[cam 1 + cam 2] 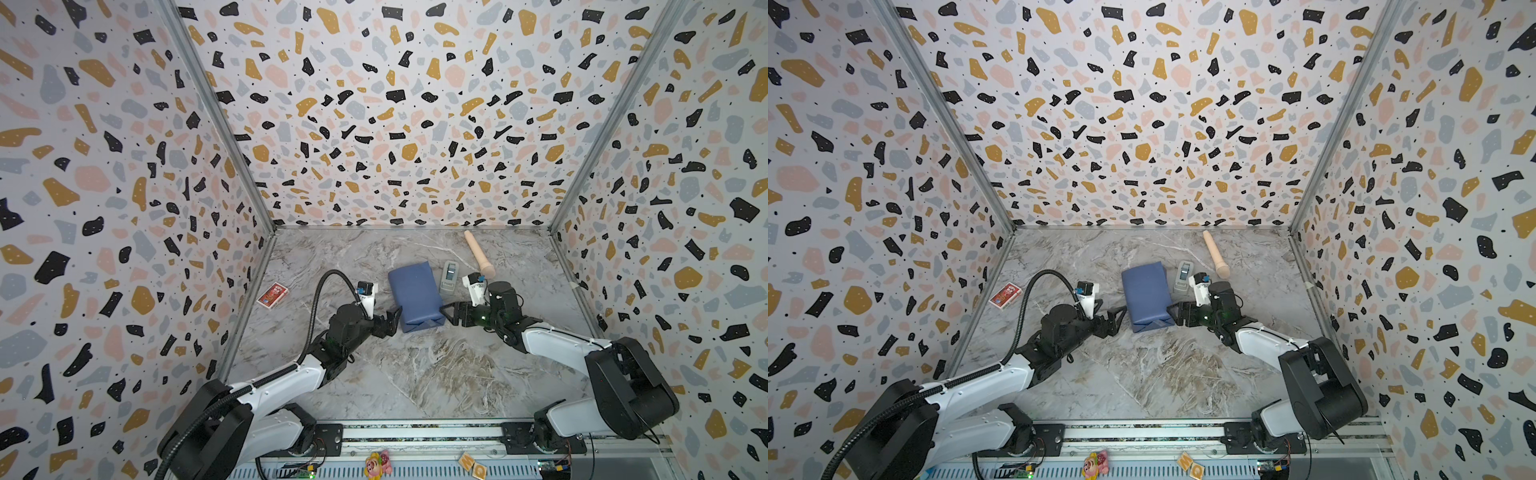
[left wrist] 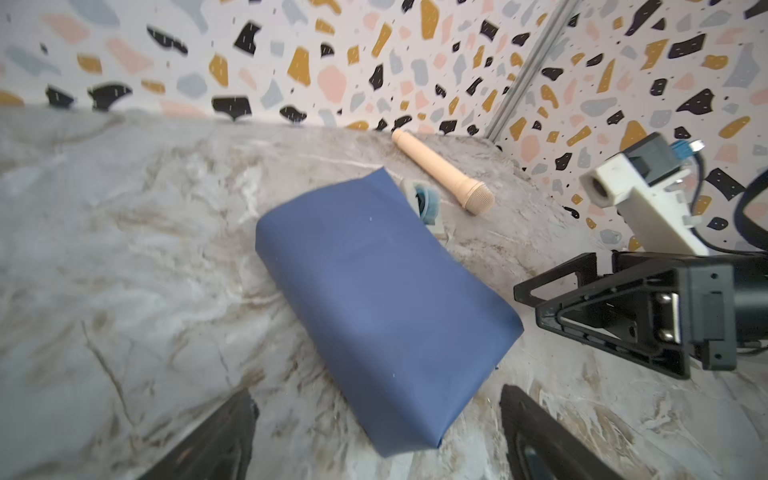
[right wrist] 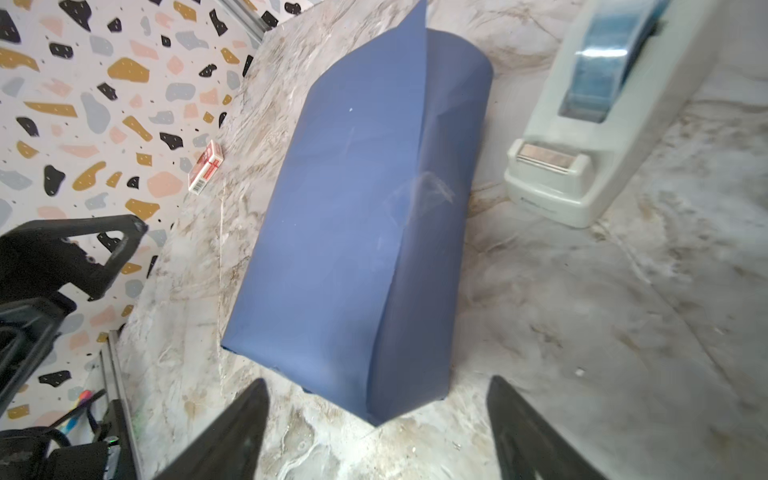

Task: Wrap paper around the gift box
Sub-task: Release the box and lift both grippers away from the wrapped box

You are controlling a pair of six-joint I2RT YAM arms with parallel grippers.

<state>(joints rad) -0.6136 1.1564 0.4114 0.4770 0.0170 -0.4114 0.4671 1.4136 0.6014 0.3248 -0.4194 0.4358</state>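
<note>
Grippers open at the near end of the wrapped paper, mid-counter.
Left gripper (image 1: 392, 322) and right gripper (image 1: 449, 315) sit low over the marble counter (image 1: 415, 374), jaws spread wide and empty, each just beside a near corner of the paper (image 1: 415, 295), left at the left corner and right at the right. The paper is folded around a block that runs toward the far edge, and the gift box is hidden inside. A red card pack (image 1: 272, 295) lies by the left edge. A grey tape dispenser (image 1: 449, 275) sits just right of the paper, and a wooden microphone shape (image 1: 478, 253) lies toward the far right corner.
</note>
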